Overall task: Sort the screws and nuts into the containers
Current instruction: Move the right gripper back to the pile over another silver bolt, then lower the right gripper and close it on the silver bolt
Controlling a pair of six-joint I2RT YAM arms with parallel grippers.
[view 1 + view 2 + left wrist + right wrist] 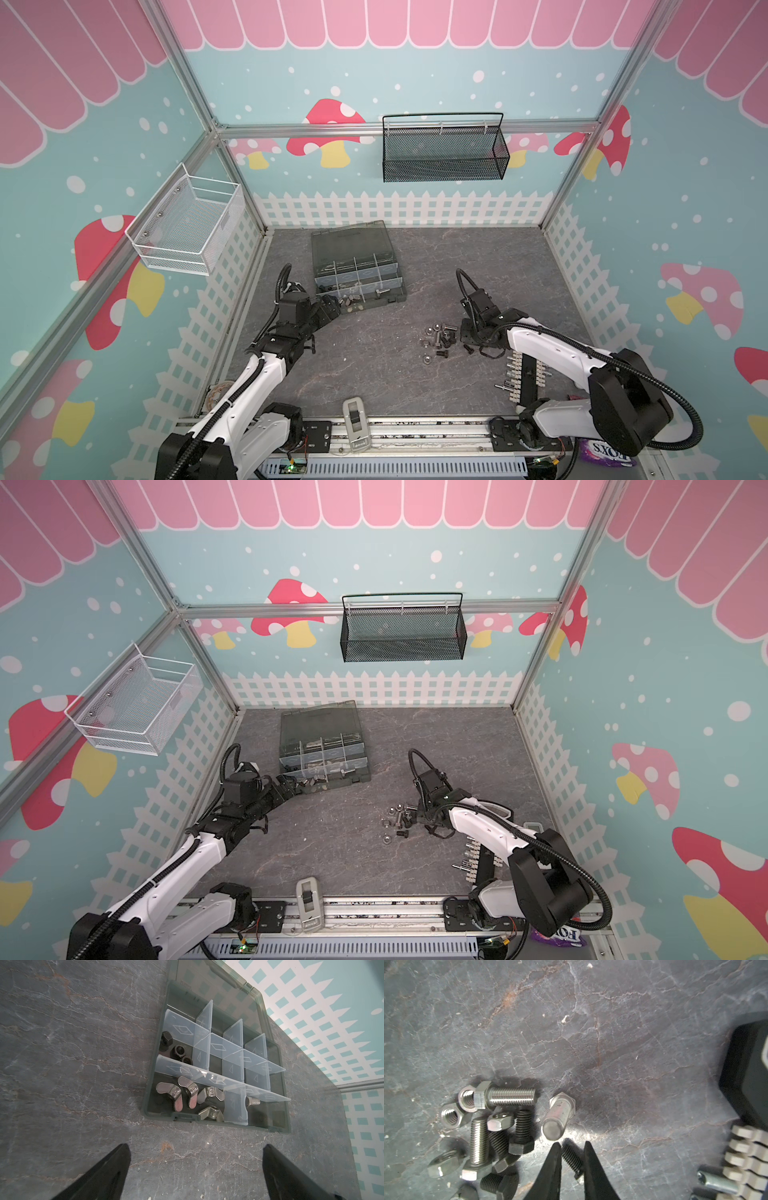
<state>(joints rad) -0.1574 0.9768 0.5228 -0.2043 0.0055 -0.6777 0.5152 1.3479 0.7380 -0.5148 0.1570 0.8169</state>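
Observation:
The containers are the divided compartments of a dark grey organizer box [351,245] [318,725] [266,1115] with its lid open. One compartment holds black hex nuts [176,1049], another silver wing nuts [187,1095], a third a silver screw [253,1102]. Loose screws and nuts lie in a pile [440,336] [399,816] [492,1126] on the slate floor. My right gripper [572,1144] [465,340] is down beside the pile, open over a black screw [572,1160] lying on the floor. My left gripper [196,1146] [332,305] hovers wide open at the box's near edge, holding nothing.
A white terminal strip [528,380] [747,1157] lies in front of the right gripper, to its right. A grey device [355,424] sits at the front edge. A black mesh basket [444,149] hangs on the back wall and a white wire basket [187,224] on the left wall.

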